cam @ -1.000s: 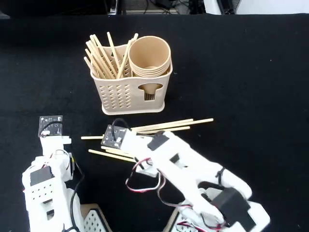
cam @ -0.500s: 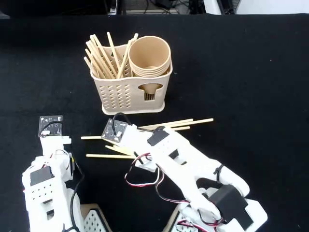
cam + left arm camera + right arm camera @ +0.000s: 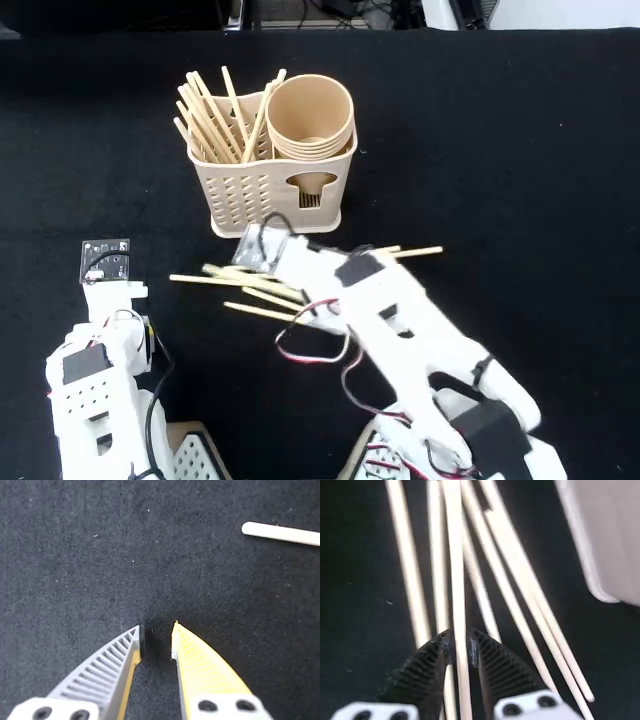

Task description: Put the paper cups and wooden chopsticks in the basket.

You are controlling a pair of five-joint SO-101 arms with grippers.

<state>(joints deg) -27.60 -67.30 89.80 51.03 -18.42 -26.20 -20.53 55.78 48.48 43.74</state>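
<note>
Black cloth (image 3: 520, 150) covered the table. At its near left corner the left arm (image 3: 100, 330) stood upright, and the left gripper (image 3: 157, 632) hung just above bare cloth, its fingers a narrow gap apart with nothing between them. Loose chopsticks (image 3: 200, 280) lay fanned on the cloth in front of the basket (image 3: 265, 190). Inside the basket, a bundle of standing chopsticks (image 3: 210, 115) leaned in the left compartment and stacked paper cups (image 3: 310, 115) sat in the right one. The right arm (image 3: 400, 320) stretched over the loose pile, and the right gripper (image 3: 460, 647) pinched a single chopstick (image 3: 455, 580) near the basket's front wall
</note>
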